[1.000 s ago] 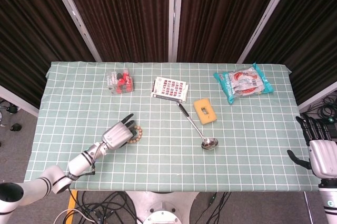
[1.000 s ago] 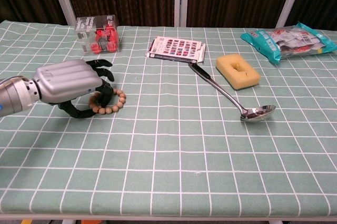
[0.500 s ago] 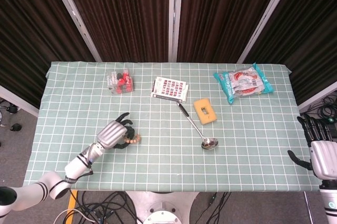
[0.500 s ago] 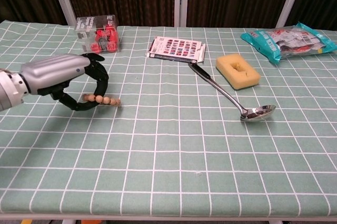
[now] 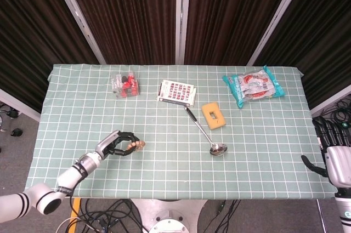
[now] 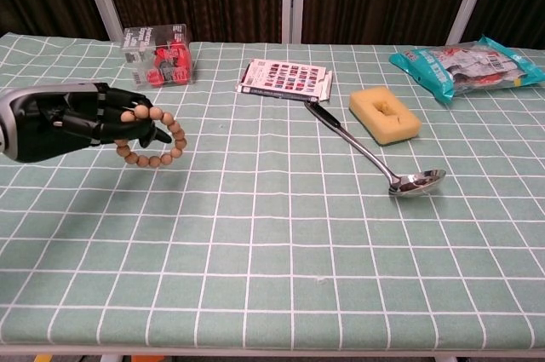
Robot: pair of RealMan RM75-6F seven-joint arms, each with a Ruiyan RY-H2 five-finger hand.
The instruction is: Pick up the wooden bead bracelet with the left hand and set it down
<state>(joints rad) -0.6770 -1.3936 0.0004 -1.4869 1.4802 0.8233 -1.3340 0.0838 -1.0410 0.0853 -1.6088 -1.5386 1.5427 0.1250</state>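
The robot's left hand [image 6: 72,119] grips the wooden bead bracelet [image 6: 153,142], holding it clear above the table's green checked cloth [image 6: 281,243] near the front left. The right hand [image 5: 335,159] hangs off the table's right edge, fingers apart, holding nothing. A clear box of red items [image 6: 157,54], a printed card [image 6: 283,78], a yellow sponge [image 6: 384,114], a ladle [image 6: 375,153] and a snack bag [image 6: 467,65] lie before dark curtains [image 5: 181,11].

Bracelet [image 6: 155,140] looked like matte wood beads, ladle [image 6: 375,156] was shiny metal, tablecloth [image 6: 281,234] plain matte fabric, snack bag [image 6: 464,66] glossy plastic.
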